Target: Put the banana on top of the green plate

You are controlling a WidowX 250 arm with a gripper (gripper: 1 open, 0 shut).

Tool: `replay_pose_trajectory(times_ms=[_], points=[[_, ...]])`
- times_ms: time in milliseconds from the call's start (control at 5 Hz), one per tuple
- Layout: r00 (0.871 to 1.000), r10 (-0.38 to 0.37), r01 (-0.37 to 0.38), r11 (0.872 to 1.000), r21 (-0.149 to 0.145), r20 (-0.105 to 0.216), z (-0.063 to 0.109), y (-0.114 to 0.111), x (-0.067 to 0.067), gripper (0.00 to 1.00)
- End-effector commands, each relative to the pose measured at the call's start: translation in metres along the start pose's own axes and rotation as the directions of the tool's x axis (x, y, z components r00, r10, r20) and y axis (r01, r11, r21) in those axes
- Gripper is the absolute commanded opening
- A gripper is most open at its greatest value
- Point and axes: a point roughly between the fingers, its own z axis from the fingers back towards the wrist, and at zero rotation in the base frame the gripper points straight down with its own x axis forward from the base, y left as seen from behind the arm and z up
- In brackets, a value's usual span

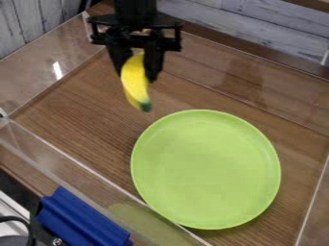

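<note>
1. The small curved yellow banana with greenish tips (137, 83) hangs in the air, clamped between the fingers of the black robot gripper (134, 69). Its jaws are together on the fruit, near its upper part.
2. The relation that the coming move turns on: the large round lime-green plate with a slightly raised rim (206, 169) lies nearer and to the right of the gripper. The banana's lower tip appears just beyond the plate's far left edge in the view, so the carry would need to go right and toward the near side. How high the fruit hangs cannot be told exactly from this one view.
3. The banana's long axis runs steeply, upper end in the grip, greenish lower tip pointing down and slightly right. Let go like this, it would probably tip over and could roll, so a low release over the plate's middle seems wise.
4. There is one arm; it comes in from the far side, left of the middle, with the gripper pointing downward and its wide black body above the fingers.
5. The plate lies flat on the brown wooden surface (77, 120), with nothing on it. The step in hand looks like carrying; lowering and release remain.
</note>
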Motion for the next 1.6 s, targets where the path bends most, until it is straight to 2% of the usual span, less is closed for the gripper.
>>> replay_pose_trajectory(times_ms=[0,200,600,800,1200,1400], points=[[0.999,-0.042,0.042,0.999,-0.006,0.022,0.006,-0.022,-0.017,0.00],[0.997,-0.069,0.069,0.998,-0.011,0.019,0.006,-0.035,-0.031,0.00],[0.992,-0.128,0.128,0.992,-0.015,0.018,0.006,-0.053,-0.049,0.00],[0.987,-0.162,0.163,0.987,-0.016,0.017,0.002,-0.072,-0.061,0.00],[0.987,-0.158,0.159,0.987,-0.015,0.030,-0.017,-0.117,-0.081,0.00],[0.985,-0.168,0.169,0.985,-0.018,0.037,-0.034,-0.119,-0.083,0.00]])
